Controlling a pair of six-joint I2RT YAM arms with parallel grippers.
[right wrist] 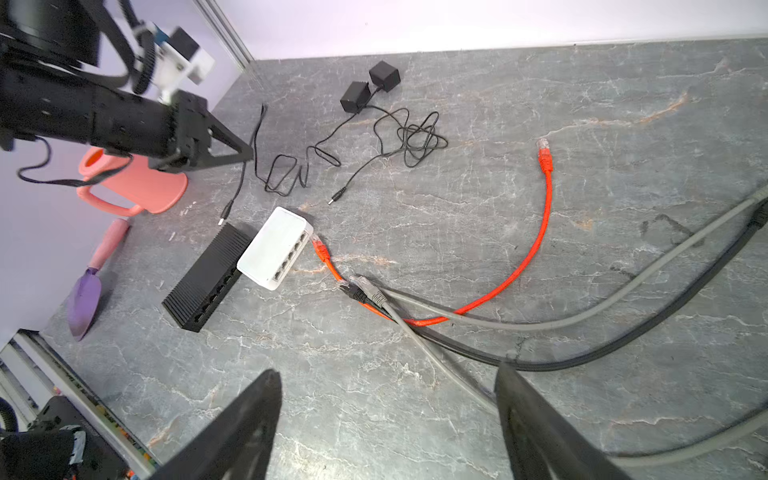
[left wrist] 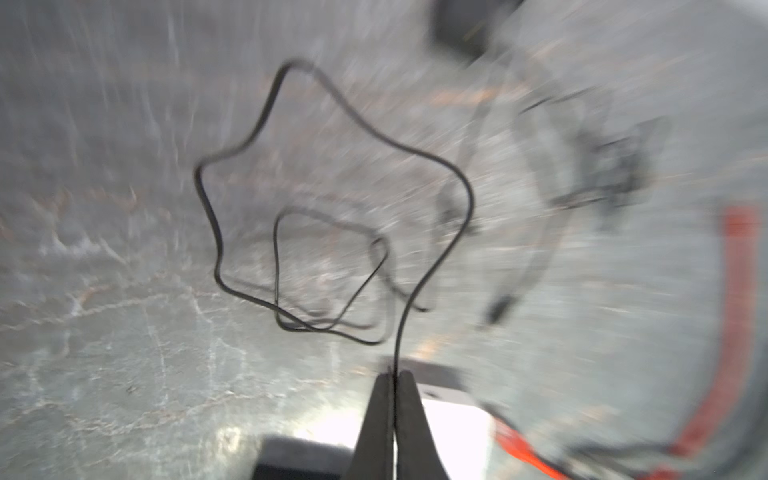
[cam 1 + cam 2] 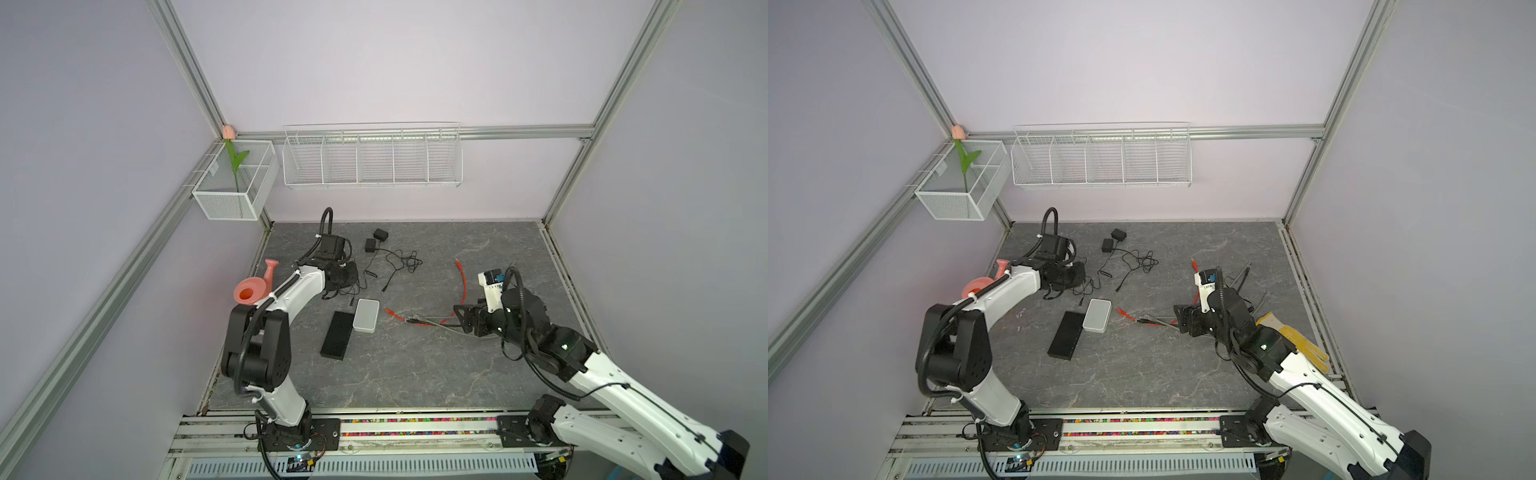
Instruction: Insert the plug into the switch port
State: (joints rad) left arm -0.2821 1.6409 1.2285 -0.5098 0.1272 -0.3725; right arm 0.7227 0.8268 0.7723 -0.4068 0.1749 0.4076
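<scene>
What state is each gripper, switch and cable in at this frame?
left gripper: jaws shut on the thin black cord.
right gripper: jaws open, empty.
white switch: lying flat, ports empty.
black switch: lying flat, ports empty.
orange cable: loose, both plugs out.
grey cable: plug free.

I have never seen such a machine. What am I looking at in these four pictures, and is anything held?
These are two robot arms, left and right, at a grey table. Two pictures look down on the whole scene; two come from cameras on the wrists. On the table lie a white switch, a black switch, an orange cable, two power adapters and a pink watering can. The left pincer is shut on a thin black cord. The right pincer is open and holds nothing.
</scene>
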